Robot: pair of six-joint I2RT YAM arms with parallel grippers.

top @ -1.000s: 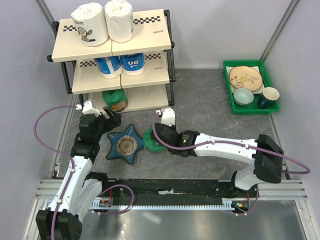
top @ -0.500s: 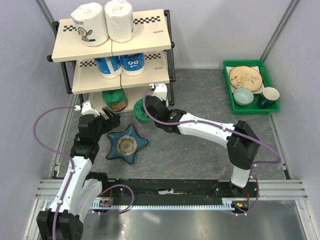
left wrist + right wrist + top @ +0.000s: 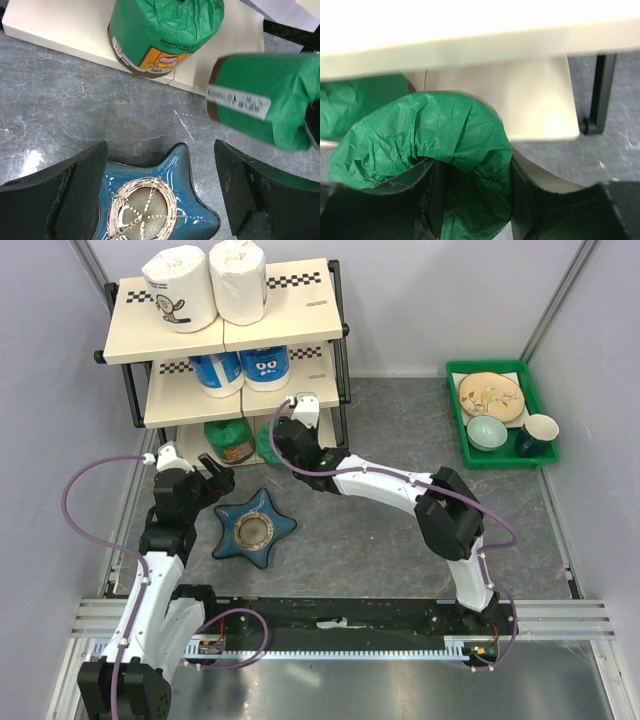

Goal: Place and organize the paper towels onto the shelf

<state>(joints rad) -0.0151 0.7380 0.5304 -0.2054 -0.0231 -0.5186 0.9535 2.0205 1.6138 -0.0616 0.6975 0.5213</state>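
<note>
- Green roll (image 3: 267, 445) is being gripped by the right jaws at the shelf's (image 3: 290, 302) bottom-tier front, 3 o'clock of the other green roll (image 3: 230, 440).
- White rolls (image 3: 180, 288) are sitting on top, blue rolls (image 3: 265, 365) on the middle tier.
- Left jaws are standing open at 10 o'clock of the blue star dish (image 3: 252, 528).

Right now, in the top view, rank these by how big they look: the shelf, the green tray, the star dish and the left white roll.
1. shelf
2. green tray
3. left white roll, which sits high, nearer the camera, which enlarges it
4. star dish, smallest
</note>
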